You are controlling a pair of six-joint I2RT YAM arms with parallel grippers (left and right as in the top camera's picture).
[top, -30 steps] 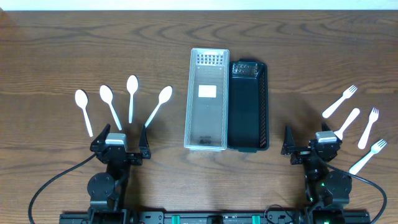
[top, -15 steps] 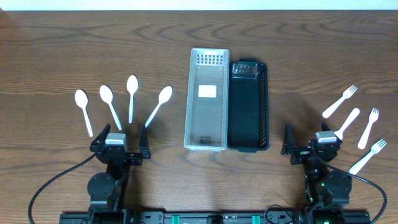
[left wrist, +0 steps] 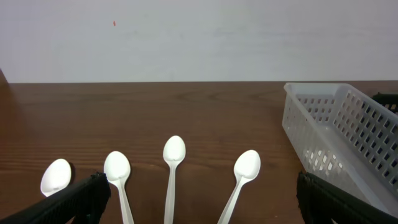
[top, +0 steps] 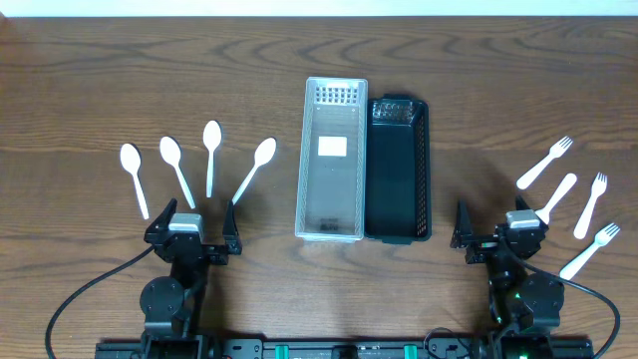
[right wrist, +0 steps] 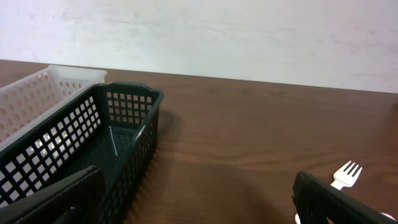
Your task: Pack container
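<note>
A clear white plastic basket [top: 333, 160] and a black mesh basket [top: 399, 170] stand side by side at the table's middle. Both look empty. Several white plastic spoons [top: 210, 150] lie on the left; they also show in the left wrist view [left wrist: 173, 155]. Several white plastic forks [top: 546, 162] lie on the right; one shows in the right wrist view [right wrist: 345, 174]. My left gripper [top: 192, 231] is open and empty, just short of the spoon handles [left wrist: 199, 199]. My right gripper [top: 495, 231] is open and empty, between the black basket [right wrist: 93, 143] and the forks [right wrist: 196, 199].
The white basket's corner [left wrist: 336, 124] is at the right of the left wrist view. A pale wall runs behind the table's far edge. Cables trail from both wrists at the near edge.
</note>
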